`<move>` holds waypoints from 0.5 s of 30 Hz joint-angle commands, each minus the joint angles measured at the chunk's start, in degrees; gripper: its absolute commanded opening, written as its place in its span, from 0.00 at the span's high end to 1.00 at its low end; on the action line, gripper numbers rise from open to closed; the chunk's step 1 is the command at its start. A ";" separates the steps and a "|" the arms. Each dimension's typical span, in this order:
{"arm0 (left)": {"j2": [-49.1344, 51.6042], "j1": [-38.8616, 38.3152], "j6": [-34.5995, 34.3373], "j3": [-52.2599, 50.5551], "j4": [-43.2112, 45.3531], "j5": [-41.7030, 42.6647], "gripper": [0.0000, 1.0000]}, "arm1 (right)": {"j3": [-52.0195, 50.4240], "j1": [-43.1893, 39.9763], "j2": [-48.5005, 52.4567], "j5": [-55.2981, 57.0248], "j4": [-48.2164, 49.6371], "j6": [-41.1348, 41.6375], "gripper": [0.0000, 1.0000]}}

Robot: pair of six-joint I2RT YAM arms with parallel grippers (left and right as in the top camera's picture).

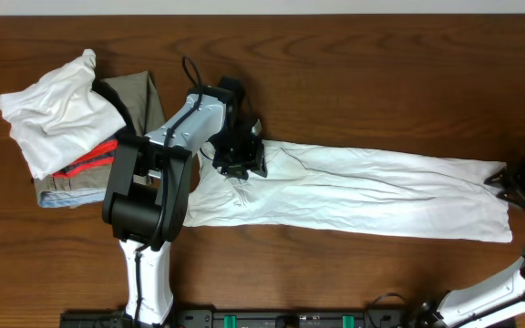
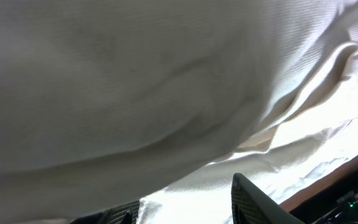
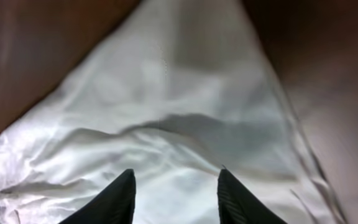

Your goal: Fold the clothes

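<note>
Two grippers are down at opposite ends of the trousers [image 1: 381, 191], which lie stretched lengthwise across the middle of the table [image 1: 335, 55], waist toward the left edge and hems toward the right edge. Nearest me, the right gripper [image 3: 176, 173] sits at the hems by the right edge. Its fingers stand apart with cloth lying loose beneath them, so I read it as released, gripping nothing. A little farther in, the left gripper [image 1: 240, 162] is low on the waist. Cloth fills its camera, and I cannot tell whether it is clamped on fabric or only resting there. Toward the far left corner sit a white cloth [image 1: 57, 118], a khaki garment [image 1: 139, 96] and a red-and-black garment [image 1: 89, 162], near the waist end.

My worry is that the cloth looks thin and wrinkly, so a shallow pinch at the hems may catch one layer only and the fold would come over crooked. If the left gripper holds nothing, pulling the hems across could drag the whole pair into those other garments.
</note>
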 commanded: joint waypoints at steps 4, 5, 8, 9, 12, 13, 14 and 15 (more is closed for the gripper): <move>1.62 1.01 -0.11 -0.35 0.39 -5.09 0.51 | 0.48 -2.25 -0.26 1.68 -0.68 0.07 0.50; 1.62 1.01 -0.11 -0.35 0.39 -5.09 0.51 | 0.37 -2.27 -0.26 1.66 -0.66 0.07 0.48; 1.62 0.98 -0.11 -0.35 0.39 -5.11 0.51 | 0.13 -2.27 -0.24 1.73 -0.39 0.04 0.46; 1.62 1.01 -0.11 -0.35 0.37 -5.09 0.51 | 0.09 -2.27 -0.24 2.12 -0.15 0.04 0.45; 1.64 1.01 -0.11 -0.35 0.37 -5.09 0.51 | 0.02 -2.27 -0.24 4.31 0.66 0.07 0.41; 1.62 0.98 -0.11 -0.35 0.37 -5.11 0.51 | -0.07 -2.27 -0.24 5.22 0.98 0.07 0.40; 1.62 0.98 -0.11 -0.35 0.37 -5.09 0.51 | -0.20 -2.29 -0.24 5.92 1.36 0.07 0.37; 1.62 0.98 -0.11 -0.35 0.37 -5.09 0.51 | -0.28 -2.29 -0.24 5.97 1.73 0.04 0.37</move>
